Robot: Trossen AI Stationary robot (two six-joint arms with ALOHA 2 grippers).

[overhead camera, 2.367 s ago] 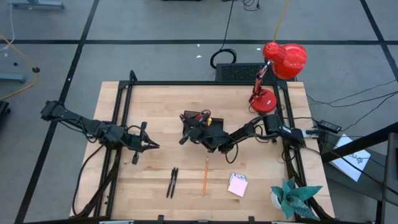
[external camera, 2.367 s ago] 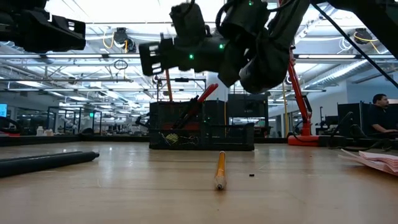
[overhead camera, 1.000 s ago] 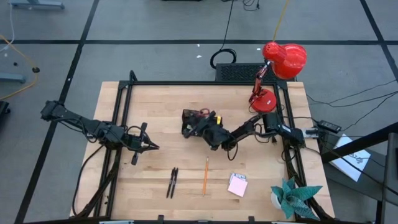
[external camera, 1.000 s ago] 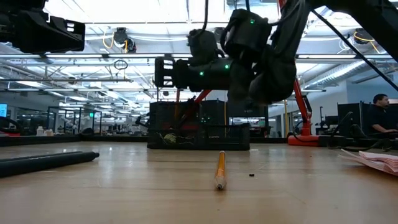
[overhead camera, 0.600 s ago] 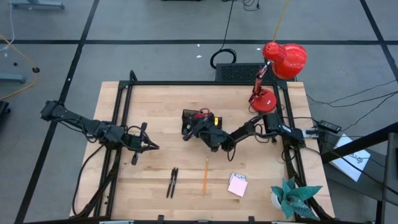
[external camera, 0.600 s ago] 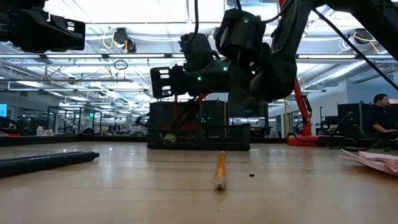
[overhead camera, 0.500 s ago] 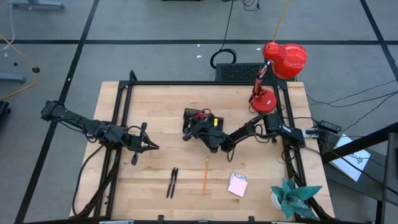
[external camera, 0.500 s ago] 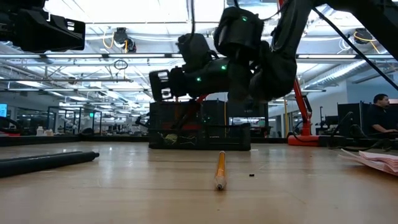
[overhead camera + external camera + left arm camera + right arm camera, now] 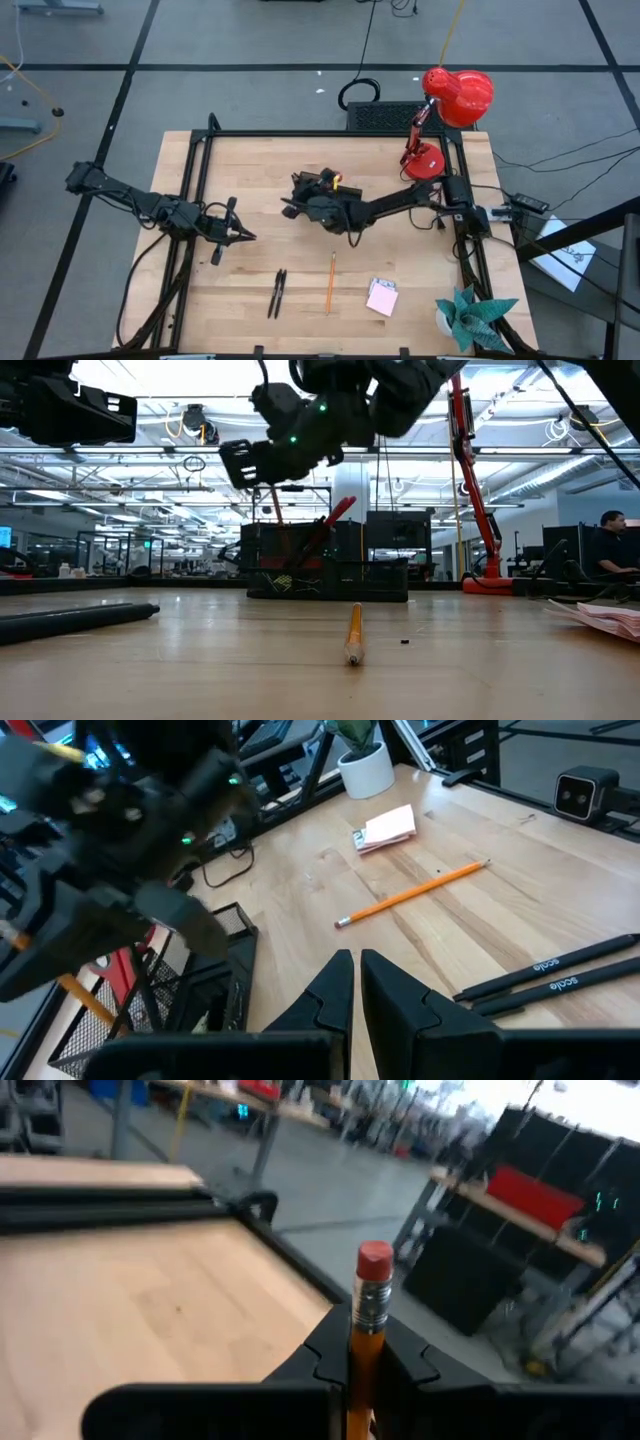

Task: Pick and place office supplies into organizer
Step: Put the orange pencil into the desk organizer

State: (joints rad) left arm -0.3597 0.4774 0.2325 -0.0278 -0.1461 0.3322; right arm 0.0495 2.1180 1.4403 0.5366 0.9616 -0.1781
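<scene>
The right end effector [image 9: 365,1355] is clamped shut on an orange pencil [image 9: 368,1330], eraser end poking out past the fingers. In the high view it hovers over the black organizer [image 9: 318,186] near the middle of the bench [image 9: 250,250]. A pencil is light, stiff and narrow, and likely to pivot if pinched near one end, so a grip around mid-shaft seems safest.

The left end effector [image 9: 352,982] waits above the left side of the bench, fingers nearly together and holding nothing.

Still loose near the front edge are a second pencil [image 9: 331,282], two black pens [image 9: 277,293] and a pink sticky-note pad [image 9: 382,297]. Red scissors [image 9: 322,532] stand in the organizer and may crowd the drop. A red lamp [image 9: 445,110] and teal paper plant [image 9: 472,318] sit well clear.
</scene>
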